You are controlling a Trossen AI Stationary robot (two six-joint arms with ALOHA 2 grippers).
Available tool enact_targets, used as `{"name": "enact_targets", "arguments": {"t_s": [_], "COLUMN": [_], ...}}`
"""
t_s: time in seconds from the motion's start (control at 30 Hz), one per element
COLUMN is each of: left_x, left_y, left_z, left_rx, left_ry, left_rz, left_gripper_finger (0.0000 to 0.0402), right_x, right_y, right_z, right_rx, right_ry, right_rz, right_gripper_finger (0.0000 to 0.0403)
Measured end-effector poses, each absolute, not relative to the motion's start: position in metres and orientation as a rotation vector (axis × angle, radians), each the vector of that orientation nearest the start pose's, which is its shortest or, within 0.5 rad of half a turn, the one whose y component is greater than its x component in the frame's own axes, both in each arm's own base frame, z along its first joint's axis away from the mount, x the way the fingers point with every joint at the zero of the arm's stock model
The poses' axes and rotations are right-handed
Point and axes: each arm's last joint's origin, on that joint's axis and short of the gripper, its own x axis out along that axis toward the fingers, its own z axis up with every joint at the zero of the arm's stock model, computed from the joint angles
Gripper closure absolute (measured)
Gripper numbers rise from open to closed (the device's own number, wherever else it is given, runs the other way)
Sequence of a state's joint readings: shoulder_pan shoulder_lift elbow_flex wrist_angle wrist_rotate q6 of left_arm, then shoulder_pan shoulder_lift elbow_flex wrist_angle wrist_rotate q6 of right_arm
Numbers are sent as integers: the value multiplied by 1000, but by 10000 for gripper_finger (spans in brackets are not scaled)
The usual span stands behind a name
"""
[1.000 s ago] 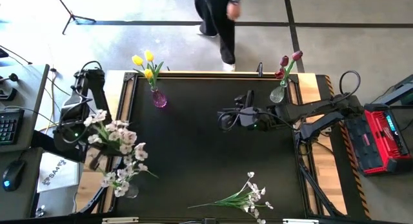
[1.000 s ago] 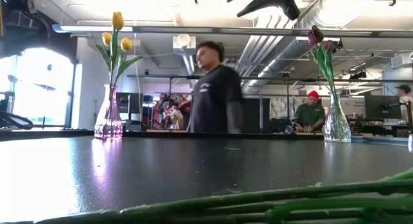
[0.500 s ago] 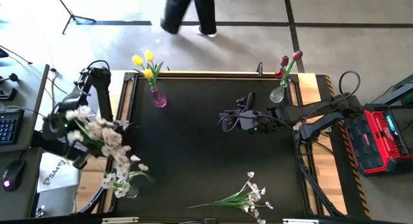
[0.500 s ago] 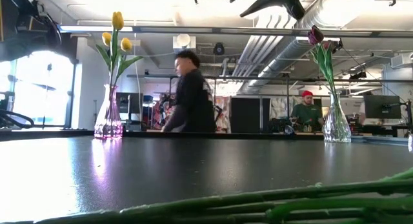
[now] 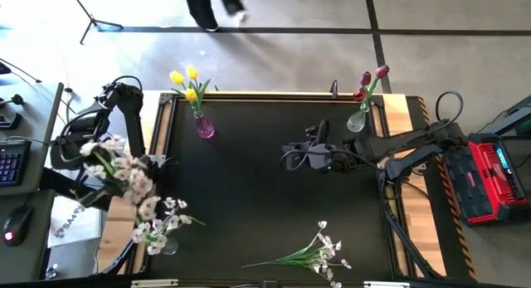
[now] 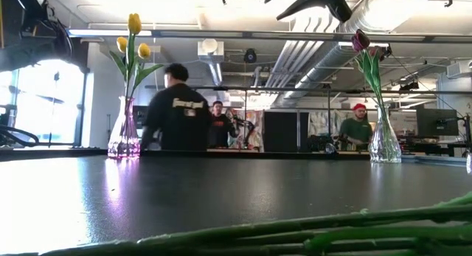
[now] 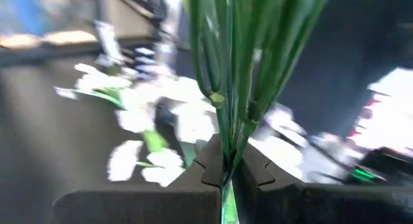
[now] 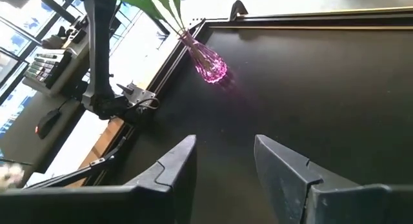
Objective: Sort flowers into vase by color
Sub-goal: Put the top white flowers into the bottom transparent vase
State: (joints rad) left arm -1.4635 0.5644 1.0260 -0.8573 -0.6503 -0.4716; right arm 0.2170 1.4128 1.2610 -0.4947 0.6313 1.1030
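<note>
The black table [image 5: 265, 197] fills the high view, its mat framed in wood. The left arm reaches over the table's 9 o'clock edge, and the left gripper [image 7: 224, 175] is clamped tight on the green stems of a white blossom spray [image 5: 124, 168], the stems rising straight out from between the two dark fingers [image 7: 206, 166] in the left wrist view; the blossoms hang just beyond the mat's edge at about 9 o'clock. At roughly 8 o'clock, right beside that held spray, more white blossoms stand in a clear vase [image 5: 162, 238] near the table's corner. The right arm comes in from 3 o'clock and the right gripper [image 5: 290, 151] hovers above the mat just past centre toward 2 o'clock, its fingers [image 8: 177, 162] parted with nothing between them and bare mat below. A second loose spray of white blossoms [image 5: 311, 253] lies flat on the mat at about 5 o'clock, well apart from both grippers. At 11 o'clock the yellow tulips [image 5: 187, 80] stand in a pink vase [image 5: 204, 127], and at 1 o'clock the dark red tulips [image 5: 369, 80] stand in a clear glass vase [image 5: 357, 120], near the right arm's forearm.
</note>
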Motion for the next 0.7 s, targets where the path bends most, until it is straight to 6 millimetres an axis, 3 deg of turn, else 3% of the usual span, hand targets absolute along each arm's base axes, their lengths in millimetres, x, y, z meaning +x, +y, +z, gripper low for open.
{"name": "enact_targets", "arguments": {"t_s": [0.17, 0.33, 0.57, 0.7], "left_x": [22, 23, 26, 22], "left_y": [-75, -69, -22, -13], "left_z": [374, 378, 434, 442], "left_rx": [-147, -124, -189, -191], "left_ry": [436, 398, 158, 192], "left_rz": [-877, -797, -496, -627], "left_gripper_finger": [401, 401, 401, 401], "right_x": [299, 299, 300, 300], "right_y": [49, 48, 42, 43], "right_z": [332, 332, 332, 332], "right_rx": [808, 804, 811, 810], "right_ry": [296, 287, 274, 276], "right_rz": [-672, -683, -700, -696], "right_gripper_finger": [258, 258, 258, 258]}}
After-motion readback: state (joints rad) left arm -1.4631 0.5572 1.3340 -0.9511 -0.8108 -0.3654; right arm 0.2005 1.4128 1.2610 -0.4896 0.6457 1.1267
